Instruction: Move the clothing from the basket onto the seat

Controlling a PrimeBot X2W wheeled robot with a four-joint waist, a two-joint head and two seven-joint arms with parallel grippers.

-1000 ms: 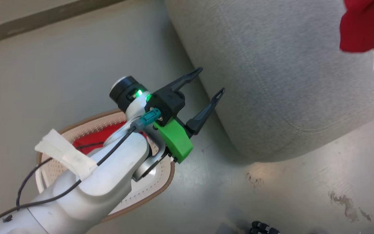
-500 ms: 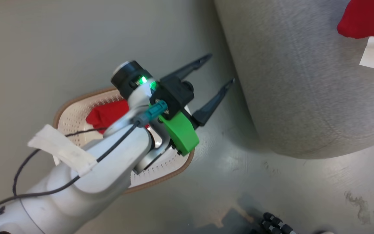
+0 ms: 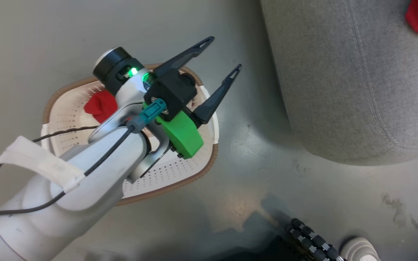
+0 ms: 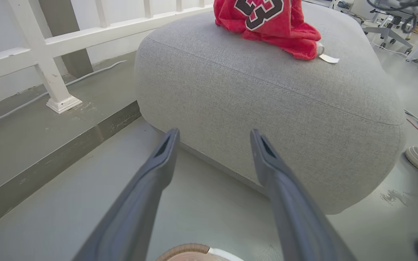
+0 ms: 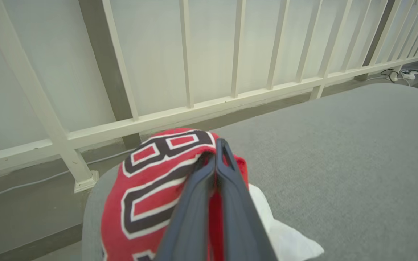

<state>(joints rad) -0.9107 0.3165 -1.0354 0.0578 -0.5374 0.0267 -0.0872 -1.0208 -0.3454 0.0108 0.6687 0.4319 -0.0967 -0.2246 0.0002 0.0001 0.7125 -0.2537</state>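
Left: basket [image 3: 201,170] on grey floor [image 3: 31,43], half hidden under pale forearm [image 3: 96,170], plain red garment [image 3: 100,105] inside. Above its rim, left gripper [image 3: 223,53], 2 fingers spread, empty, angled toward seat [image 3: 339,90]. Right: jersey [image 4: 267,32] atop seat, right gripper [image 5: 218,148] pinched together against it.

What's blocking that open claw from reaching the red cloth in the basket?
Nothing visible. The red cloth lies in the open-topped basket with nothing on it, below the wrist of the left gripper. The fingers point beyond the rim toward the seat, so it would likely need to tilt down.
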